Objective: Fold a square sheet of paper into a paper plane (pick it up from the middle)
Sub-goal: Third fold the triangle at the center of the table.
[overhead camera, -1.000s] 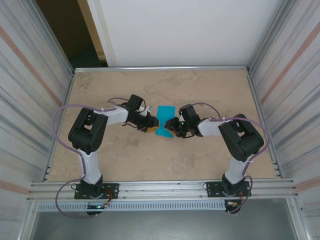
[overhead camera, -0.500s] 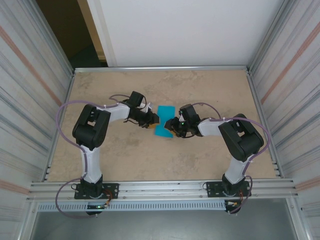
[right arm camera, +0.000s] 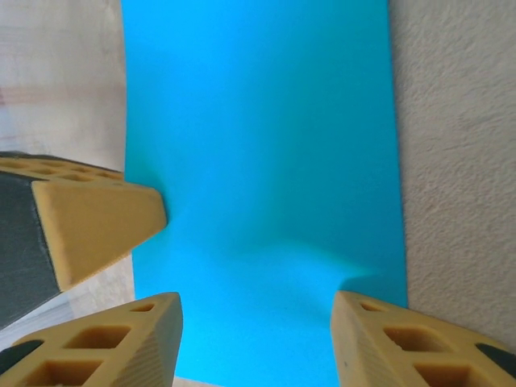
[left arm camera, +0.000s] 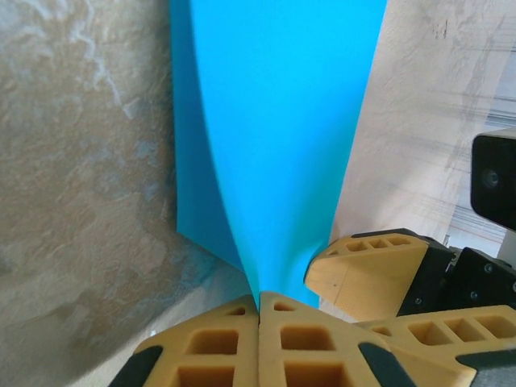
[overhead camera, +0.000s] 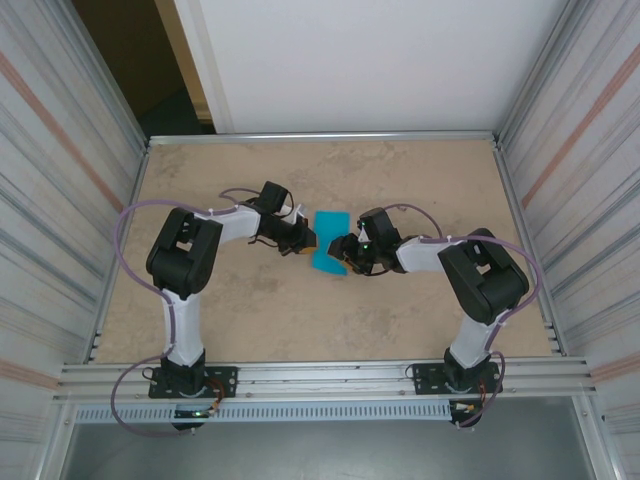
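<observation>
**Left claw (left arm camera: 258, 310) has just pinched shut on the paper sheet (left arm camera: 274, 121); right claw (right arm camera: 256, 314) has eased wider.**

You now hold the sheet by its left edge. The paper curls up into the pinch, and the rest lies on the worktop (overhead camera: 420, 180) between the arms. The right jaws stand apart astride the edge on their side, gripping nothing, which is likely a hand-over before the next fold. Watch the crowding: the claws sit just beside each other, and a left finger (right arm camera: 97, 226) is close in by the right's. The ribbed side walls (overhead camera: 50, 200) are well apart.

Left gripper (overhead camera: 304, 240), aimed at 3 o'clock, clamps the square sheet of paper (overhead camera: 328, 235); right gripper (overhead camera: 342, 248), aimed at 9 o'clock, gapes.
</observation>
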Controlling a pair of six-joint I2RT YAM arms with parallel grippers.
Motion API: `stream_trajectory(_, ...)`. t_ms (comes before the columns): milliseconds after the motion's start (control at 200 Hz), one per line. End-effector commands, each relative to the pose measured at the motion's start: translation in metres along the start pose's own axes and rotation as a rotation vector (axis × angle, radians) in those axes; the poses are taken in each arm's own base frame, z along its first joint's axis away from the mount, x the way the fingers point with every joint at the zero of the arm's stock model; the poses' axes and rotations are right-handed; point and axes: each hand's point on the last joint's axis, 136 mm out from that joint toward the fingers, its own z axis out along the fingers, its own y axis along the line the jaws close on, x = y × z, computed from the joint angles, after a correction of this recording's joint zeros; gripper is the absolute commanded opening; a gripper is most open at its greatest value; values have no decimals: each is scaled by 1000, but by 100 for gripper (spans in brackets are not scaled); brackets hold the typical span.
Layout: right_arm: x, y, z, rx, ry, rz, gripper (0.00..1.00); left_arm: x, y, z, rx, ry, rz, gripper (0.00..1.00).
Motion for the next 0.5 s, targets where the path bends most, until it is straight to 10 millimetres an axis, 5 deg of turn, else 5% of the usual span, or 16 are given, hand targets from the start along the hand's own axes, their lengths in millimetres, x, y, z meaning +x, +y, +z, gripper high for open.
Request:
stream_trajectory(0, -4, -8, -16, 109, -46, -122, 61, -4, -1, -7, 17, -9, -17, 3)
stream_trajectory(246, -12, 36, -48, 204, -192, -572, 77, -2, 1, -36, 45, -88, -106, 2)
stream_trajectory(496, 18, 61, -20, 317, -222, -1026, 72, 5, 6, -48, 67, -107, -203, 3)
